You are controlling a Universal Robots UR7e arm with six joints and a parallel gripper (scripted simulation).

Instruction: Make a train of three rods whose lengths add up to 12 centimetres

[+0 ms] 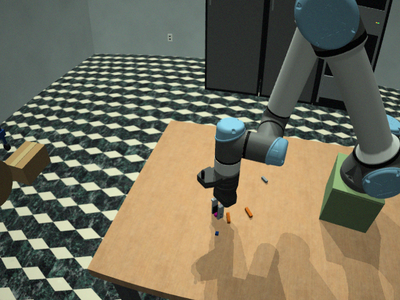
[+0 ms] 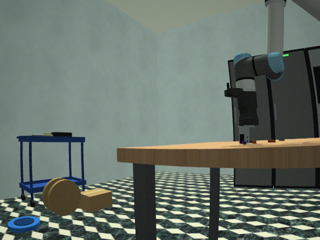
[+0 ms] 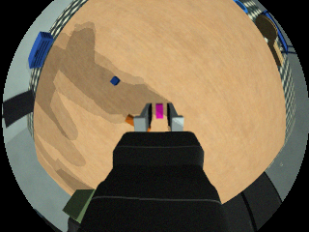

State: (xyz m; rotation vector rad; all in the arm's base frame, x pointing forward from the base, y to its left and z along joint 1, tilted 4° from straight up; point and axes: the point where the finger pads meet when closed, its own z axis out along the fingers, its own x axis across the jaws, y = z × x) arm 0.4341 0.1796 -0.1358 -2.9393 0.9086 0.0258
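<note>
From above, the gripper (image 1: 217,215) points straight down at the table (image 1: 145,225), its fingertips at or just above the wood. The fingers stand partly apart and grip nothing. A magenta rod (image 1: 215,214) shows low between them. An orange rod (image 1: 228,217) lies just beside the hand on the arm-base side, and a second orange rod (image 1: 248,211) lies a little further out the same way. A blue rod (image 1: 216,232) sits near the hand toward the table's front edge. A grey rod (image 1: 264,179) lies well apart, behind the hand and toward the green block (image 1: 345,200) that carries the arm. In the side view the gripper (image 2: 243,140) hangs upright with its tips down at the tabletop (image 2: 206,155). The magenta rod (image 2: 242,142) is at its foot. One orange rod (image 2: 254,141) is near it to the right in this view, and the other orange rod (image 2: 271,140) is further along; small parts here are hard to tell apart. In the wrist view the gripper (image 3: 158,123) frames the magenta rod (image 3: 158,111), which lies lengthways in the gap with a thin strip of table (image 3: 193,39) on each side. The near orange rod (image 3: 130,119) peeks out beside one finger, and the blue rod (image 3: 115,80) lies ahead on that same side.
</note>
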